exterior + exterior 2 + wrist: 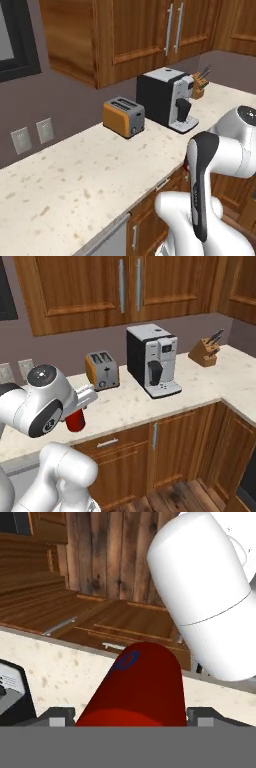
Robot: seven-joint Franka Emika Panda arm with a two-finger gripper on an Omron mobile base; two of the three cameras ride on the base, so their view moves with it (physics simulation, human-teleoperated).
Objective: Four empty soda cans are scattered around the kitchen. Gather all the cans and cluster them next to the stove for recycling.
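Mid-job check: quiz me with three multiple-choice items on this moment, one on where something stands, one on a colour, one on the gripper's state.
1. What stands between the toaster and the knife block on the counter?
A. a kettle
B. the coffee machine
C. a blender

2. What colour is the can at the gripper?
A. red
B. green
C. white

3. How does the gripper stand?
A. shut on nothing
B. wide open and far from any can
C. closed around the can

Answers:
1 B: in the right base view the black and silver machine stands between them.
2 A: the hand view shows a red body.
3 C: in the hand view the can fills the gap between both finger tips, and in the right base view it hangs at the hand in front of the counter's edge.
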